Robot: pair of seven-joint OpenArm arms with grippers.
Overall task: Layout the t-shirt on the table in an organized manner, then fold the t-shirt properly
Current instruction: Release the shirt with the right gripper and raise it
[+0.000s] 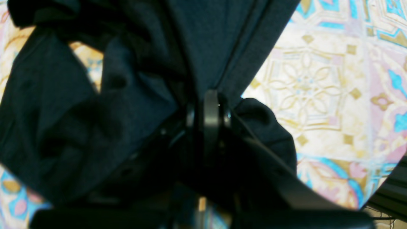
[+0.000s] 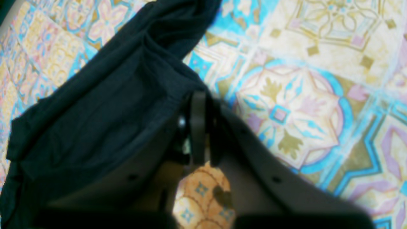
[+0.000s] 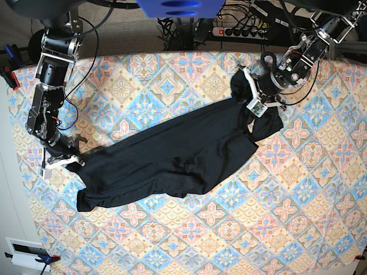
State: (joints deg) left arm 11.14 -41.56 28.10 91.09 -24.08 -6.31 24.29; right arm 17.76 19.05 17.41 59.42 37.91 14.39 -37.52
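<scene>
The black t-shirt (image 3: 172,152) lies stretched in a long diagonal band across the table (image 3: 287,217), from lower left to upper right, with folds along its middle. My left gripper (image 3: 253,103) is at the shirt's upper right end, shut on a bunch of the fabric. In the left wrist view its fingers (image 1: 211,105) pinch dark cloth (image 1: 79,111) that drapes to both sides. At the lower left end my right gripper (image 3: 70,161) is shut on the shirt's edge. The right wrist view shows the right gripper (image 2: 198,98) pressed together on the t-shirt (image 2: 105,105) just above the patterned table (image 2: 302,95).
A power strip (image 3: 241,31) and cables lie behind the table's far edge. A red clamp (image 3: 10,77) grips the left edge, and a blue clamp (image 3: 43,258) sits by a white box at the lower left. Patterned cloth shows around the shirt in front and to the right.
</scene>
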